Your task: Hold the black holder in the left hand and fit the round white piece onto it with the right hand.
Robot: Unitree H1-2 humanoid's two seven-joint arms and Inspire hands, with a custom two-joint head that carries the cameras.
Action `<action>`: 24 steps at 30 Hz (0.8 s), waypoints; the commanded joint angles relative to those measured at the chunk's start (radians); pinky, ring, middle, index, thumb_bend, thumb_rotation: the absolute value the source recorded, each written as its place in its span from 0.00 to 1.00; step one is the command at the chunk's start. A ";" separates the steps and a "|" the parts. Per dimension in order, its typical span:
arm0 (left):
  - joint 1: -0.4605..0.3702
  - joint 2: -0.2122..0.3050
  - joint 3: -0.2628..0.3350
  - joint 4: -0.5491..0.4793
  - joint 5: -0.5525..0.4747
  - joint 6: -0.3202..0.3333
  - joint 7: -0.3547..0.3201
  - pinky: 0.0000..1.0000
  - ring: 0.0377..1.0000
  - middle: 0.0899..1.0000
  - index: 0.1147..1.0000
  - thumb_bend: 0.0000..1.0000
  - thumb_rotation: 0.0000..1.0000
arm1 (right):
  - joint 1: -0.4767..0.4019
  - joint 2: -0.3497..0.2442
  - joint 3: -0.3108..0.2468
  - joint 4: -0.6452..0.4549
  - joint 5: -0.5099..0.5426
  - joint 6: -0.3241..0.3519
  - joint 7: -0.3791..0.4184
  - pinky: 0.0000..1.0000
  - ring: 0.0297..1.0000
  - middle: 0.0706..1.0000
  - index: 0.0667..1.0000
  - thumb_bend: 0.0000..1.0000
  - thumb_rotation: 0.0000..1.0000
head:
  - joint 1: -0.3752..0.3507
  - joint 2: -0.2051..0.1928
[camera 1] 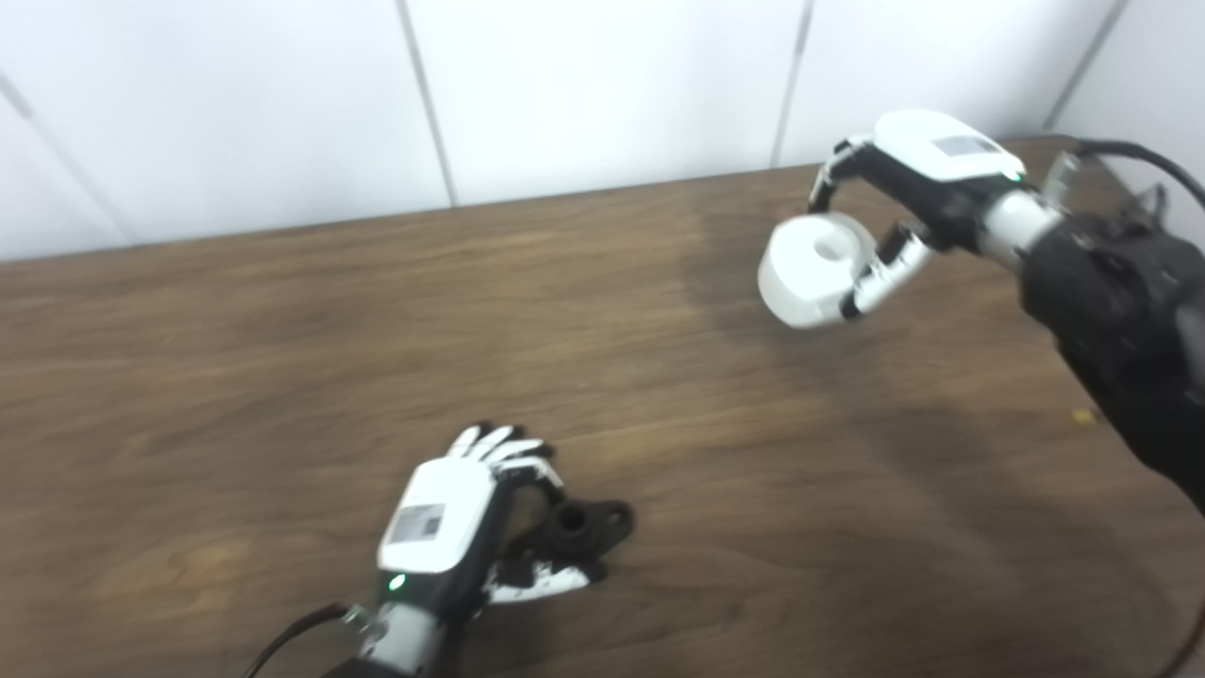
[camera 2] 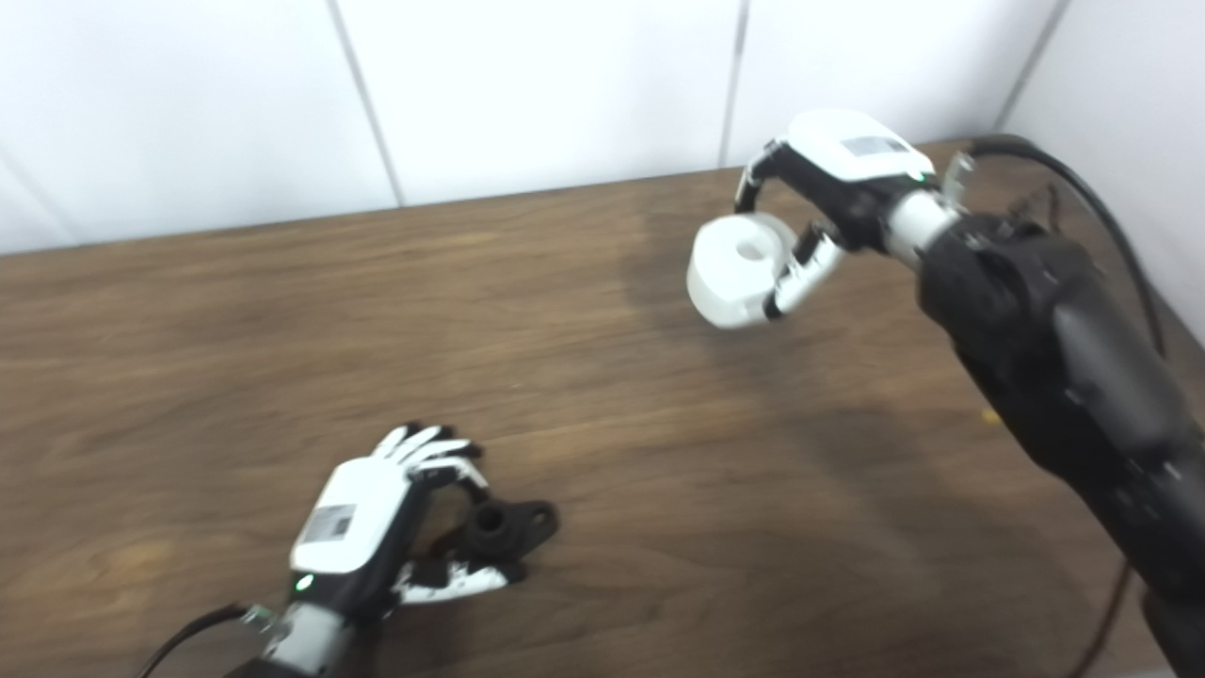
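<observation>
At seven o'clock the left hand clasps the holder low on the desk. At two o'clock the right hand clamps the white piece aloft, well apart. Steady the holder, then align hole over boss.

Brown wood-grain table, far edge meeting a white panelled wall. Black holder lies on it near the front edge (left hand curled about it, contact unclear). Small yellowish speck at the right arm's edge, well right of the holder.
</observation>
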 commanded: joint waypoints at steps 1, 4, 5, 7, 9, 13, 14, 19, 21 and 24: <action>0.003 0.000 -0.024 0.051 0.040 0.019 -0.016 0.96 0.88 0.78 0.42 0.52 0.05 | -0.012 -0.004 -0.017 -0.054 -0.016 -0.001 0.001 0.89 0.91 0.76 0.45 0.52 0.14 | 0.003 0.005; -0.002 -0.003 -0.029 0.054 0.037 0.025 -0.015 0.97 0.89 0.78 0.42 0.52 0.05 | 0.015 0.019 -0.009 -0.096 -0.030 -0.001 0.017 0.89 0.92 0.76 0.45 0.52 0.14 | 0.011 0.009; -0.003 -0.003 -0.030 0.054 0.036 0.027 -0.014 0.97 0.89 0.78 0.42 0.52 0.05 | 0.021 0.026 -0.008 -0.108 -0.037 0.000 0.025 0.88 0.92 0.76 0.45 0.53 0.14 | 0.013 0.014; -0.004 -0.003 -0.034 0.052 0.039 0.032 -0.012 0.97 0.89 0.79 0.42 0.52 0.05 | 0.031 0.038 -0.006 -0.132 -0.051 0.000 0.041 0.87 0.92 0.76 0.45 0.52 0.14 | 0.014 0.015; -0.005 -0.002 -0.037 0.049 0.040 0.037 -0.014 0.98 0.89 0.78 0.42 0.52 0.05 | 0.036 0.050 -0.006 -0.155 -0.059 -0.007 0.053 0.88 0.93 0.77 0.45 0.52 0.14 | 0.013 0.021; -0.009 0.001 -0.041 0.043 0.035 0.046 -0.019 0.98 0.89 0.78 0.42 0.52 0.05 | 0.039 0.076 -0.013 -0.188 -0.047 -0.019 0.066 0.90 0.93 0.77 0.45 0.52 0.15 | 0.013 0.039; -0.010 0.001 -0.042 0.042 0.034 0.048 -0.021 0.97 0.89 0.78 0.42 0.52 0.05 | 0.038 0.083 -0.012 -0.196 -0.043 -0.018 0.069 0.91 0.93 0.77 0.45 0.52 0.15 | 0.013 0.039; -0.016 0.001 -0.047 0.030 0.030 0.055 -0.036 0.96 0.89 0.78 0.42 0.52 0.05 | 0.019 0.120 0.001 -0.252 -0.053 -0.014 0.109 0.91 0.93 0.77 0.45 0.52 0.15 | 0.016 0.070; -0.018 0.000 -0.049 0.030 0.032 0.058 -0.036 0.95 0.89 0.78 0.42 0.52 0.05 | 0.012 0.136 0.004 -0.273 -0.059 -0.012 0.125 0.91 0.93 0.78 0.45 0.52 0.15 | 0.016 0.077; -0.021 -0.002 -0.051 0.033 0.030 0.060 -0.031 0.93 0.88 0.78 0.42 0.52 0.05 | 0.002 0.155 0.010 -0.298 -0.065 -0.022 0.143 0.90 0.93 0.77 0.45 0.52 0.15 | 0.014 0.086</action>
